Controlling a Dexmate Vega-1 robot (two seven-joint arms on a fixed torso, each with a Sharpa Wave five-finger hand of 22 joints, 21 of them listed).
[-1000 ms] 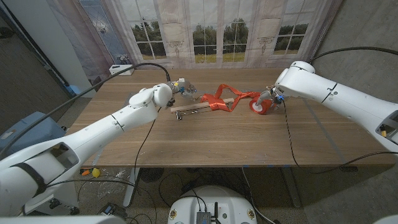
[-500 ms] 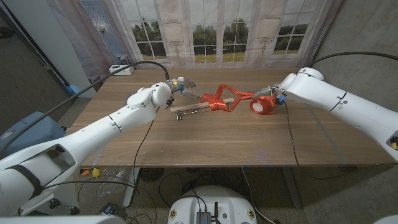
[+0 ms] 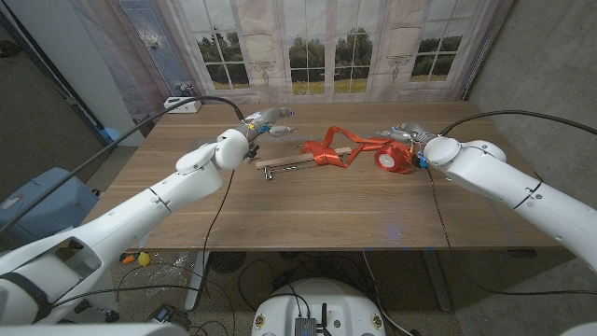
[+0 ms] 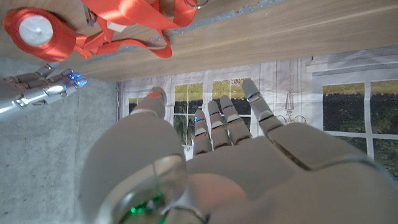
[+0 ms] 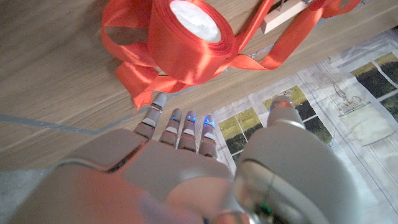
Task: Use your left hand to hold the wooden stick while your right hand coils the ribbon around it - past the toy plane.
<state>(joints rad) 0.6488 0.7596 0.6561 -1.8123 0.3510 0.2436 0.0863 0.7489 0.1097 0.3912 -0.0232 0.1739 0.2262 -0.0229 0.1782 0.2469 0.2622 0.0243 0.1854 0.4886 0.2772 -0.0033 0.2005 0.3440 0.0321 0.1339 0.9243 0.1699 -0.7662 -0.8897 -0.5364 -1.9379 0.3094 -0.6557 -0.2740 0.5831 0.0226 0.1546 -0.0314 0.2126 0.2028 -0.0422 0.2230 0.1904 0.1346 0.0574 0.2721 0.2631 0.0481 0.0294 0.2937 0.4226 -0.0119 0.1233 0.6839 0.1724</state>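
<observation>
stick axis: wooden stick [image 3: 300, 162] lying flat toward the far edge of the bench [image 3: 308, 213], roughly mid-width, long axis running side to side along that far edge

ribbon: red ribbon [image 3: 328, 149] bunched in loose loops over the stick's right half, trailing off to the spool [image 3: 395, 160] sitting on the bench just right of it

left robot hand: left robot hand [image 3: 264, 121] up near the far edge, beyond the stick's left end and a bit right of it, fingers spread, holding nothing, not touching the stick

right robot hand: right robot hand [image 3: 404, 136] just behind the spool on the far-edge side, fingers apart and stretched out, nothing gripped; in the wrist view fingertips [image 5: 180, 117] pointing at the spool's rim, can't tell for sure if touching, looks just short

who's closer: left for the stick's bare left end, right for the spool and the loose ribbon, matches the task split nicely

key relation: stick lies nearer the robot than the left robot hand, so probably needs a pull-back-and-down onto the bare end, clear of the ribbon mess

toy plane: honestly can't pick one out for sure
</observation>
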